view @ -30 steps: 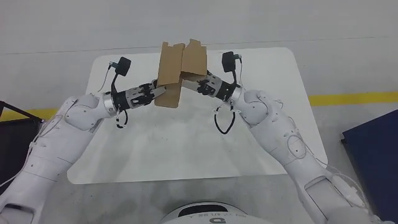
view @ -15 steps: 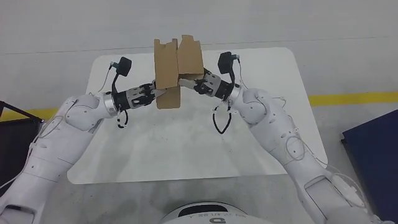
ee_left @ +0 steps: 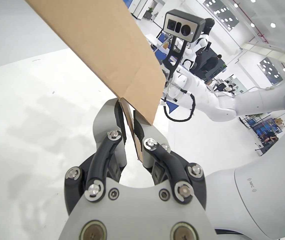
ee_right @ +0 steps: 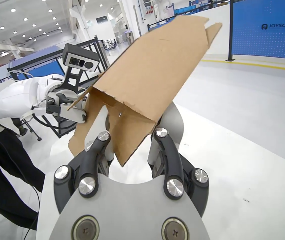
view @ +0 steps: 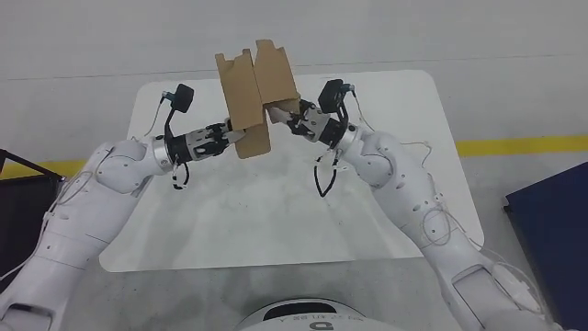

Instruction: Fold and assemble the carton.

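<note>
The brown cardboard carton hangs in the air between my two claws, clear of the white surface below them; it is a half-opened tube, tilted, and it runs up and away from both claws, with its notched end flaps at the far end.

The left claw is pressed together on the carton's near corner; from its own wrist I see a thin cardboard edge pinched between the two pads, with the wide panel rising just beyond them.

The right claw sits at the carton's open lower end, close beside the left claw; from its wrist a loose flap hangs right at it, and I cannot tell whether it is clamping.
</note>
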`<state>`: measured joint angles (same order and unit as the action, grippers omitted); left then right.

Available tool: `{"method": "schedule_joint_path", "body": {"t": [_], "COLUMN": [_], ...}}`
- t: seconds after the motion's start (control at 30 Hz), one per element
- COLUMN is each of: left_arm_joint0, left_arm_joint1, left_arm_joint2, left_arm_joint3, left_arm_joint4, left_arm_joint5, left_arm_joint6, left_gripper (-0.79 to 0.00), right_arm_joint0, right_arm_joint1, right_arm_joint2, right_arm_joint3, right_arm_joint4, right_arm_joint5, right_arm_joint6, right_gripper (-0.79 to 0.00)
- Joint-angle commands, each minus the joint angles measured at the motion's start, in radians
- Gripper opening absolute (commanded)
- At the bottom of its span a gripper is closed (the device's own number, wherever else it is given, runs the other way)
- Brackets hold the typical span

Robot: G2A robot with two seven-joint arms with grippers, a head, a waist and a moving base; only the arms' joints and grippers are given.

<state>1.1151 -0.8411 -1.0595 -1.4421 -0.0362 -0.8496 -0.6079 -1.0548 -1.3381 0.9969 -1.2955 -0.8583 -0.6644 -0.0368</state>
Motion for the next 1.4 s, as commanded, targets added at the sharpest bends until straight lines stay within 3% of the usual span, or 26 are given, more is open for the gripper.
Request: {"method": "schedule_joint_path", "body": {"t": [0.0,0.13,0.17,0.23,0.27,0.57,0.77,0.87,0.97,1.1,1.2,1.3,1.37], "left_arm_joint0": [0.0,0.003,0.006,0.013,0.017,0.061,0.07,0.077,0.089,0.079,0.047,-0.015,-0.055], "left_arm_joint1": [-0.002,-0.006,-0.007,-0.008,-0.008,0.001,0.005,0.003,-0.006,-0.021,-0.038,-0.052,-0.061], "left_arm_joint2": [0.001,0.003,0.002,-0.004,-0.007,-0.039,-0.077,-0.093,-0.086,-0.065,-0.046,-0.015,0.01], "left_arm_joint3": [-0.005,-0.008,-0.006,0.004,0.01,0.102,0.163,0.151,0.097,0.064,0.118,0.199,0.241], "left_arm_joint4": [0.014,0.033,0.03,0.012,-0.001,-0.197,-0.277,-0.335,-0.535,-0.926,-1.132,-1.041,-0.924], "left_arm_joint5": [0.007,0.016,0.015,0.007,0.0,-0.082,-0.054,-0.01,0.04,0.136,0.245,0.285,0.304], "left_arm_joint6": [0.002,0.015,0.02,0.027,0.029,-0.028,-0.022,0.009,-0.009,-0.18,-0.317,-0.307,-0.239], "left_gripper": [-0.785,-0.785,-0.686,-0.268,0.0,0.0,0.0,0.0,0.0,0.0,0.0,0.0,0.0], "right_arm_joint0": [0.002,0.005,0.004,0.001,-0.002,-0.037,-0.049,-0.049,-0.058,-0.058,-0.065,-0.075,-0.082], "right_arm_joint1": [-0.002,-0.006,-0.006,-0.005,-0.005,0.011,0.016,0.016,0.015,0.013,0.012,0.014,0.017], "right_arm_joint2": [-0.005,-0.009,-0.008,0.0,0.006,0.073,0.091,0.091,0.087,0.074,0.065,0.068,0.076], "right_arm_joint3": [0.0,0.003,0.004,0.009,0.012,0.011,0.005,0.005,-0.018,-0.025,-0.029,-0.036,-0.051], "right_arm_joint4": [0.004,0.007,0.008,0.019,0.027,0.042,0.049,0.049,-0.006,-0.078,-0.131,-0.132,-0.128], "right_arm_joint5": [0.005,0.008,0.007,-0.003,-0.01,-0.026,-0.019,-0.019,0.037,0.084,0.117,0.108,0.105], "right_arm_joint6": [-0.002,-0.016,-0.02,-0.033,-0.039,-0.043,-0.028,-0.028,-0.038,-0.066,-0.083,-0.067,-0.046], "right_gripper": [-0.785,-0.785,-0.785,-0.785,-0.785,-0.785,-0.785,-0.785,-0.785,-0.785,-0.785,-0.785,-0.785]}}
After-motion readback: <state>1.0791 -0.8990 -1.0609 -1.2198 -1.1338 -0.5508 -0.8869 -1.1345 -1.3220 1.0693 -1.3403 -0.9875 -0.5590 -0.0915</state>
